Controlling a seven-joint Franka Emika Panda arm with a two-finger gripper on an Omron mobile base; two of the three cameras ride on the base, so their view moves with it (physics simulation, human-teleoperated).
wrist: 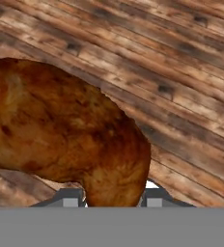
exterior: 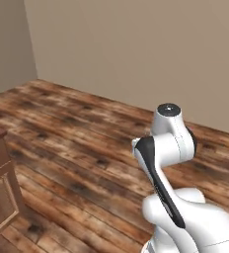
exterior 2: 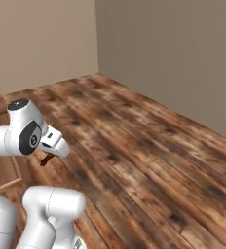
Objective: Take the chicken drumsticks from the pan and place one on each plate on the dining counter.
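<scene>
Reddish-brown and mottled, the darker chicken drumstick [wrist: 61, 130] bulks large right before the hand camera, its narrow end pinched between the two finger tips [wrist: 68, 198] of the pincer [wrist: 113, 198], which is clamped on it. From the right base camera a small dark-brown bit of the same drumstick [exterior 2: 47, 159] hangs under the white hand, held in the air above the floor. Below it runs a floor [wrist: 181, 72] of worn wooden planks, brown with pale streaks and dark knots, the boards lying slantwise across the room [exterior: 87, 143]. Plain beige walls [exterior: 136, 49] rise behind and meet in a corner [exterior 2: 96, 36]. At the left edge of the left base camera stands a wooden cabinet side [exterior: 0, 192] with a framed panel.
</scene>
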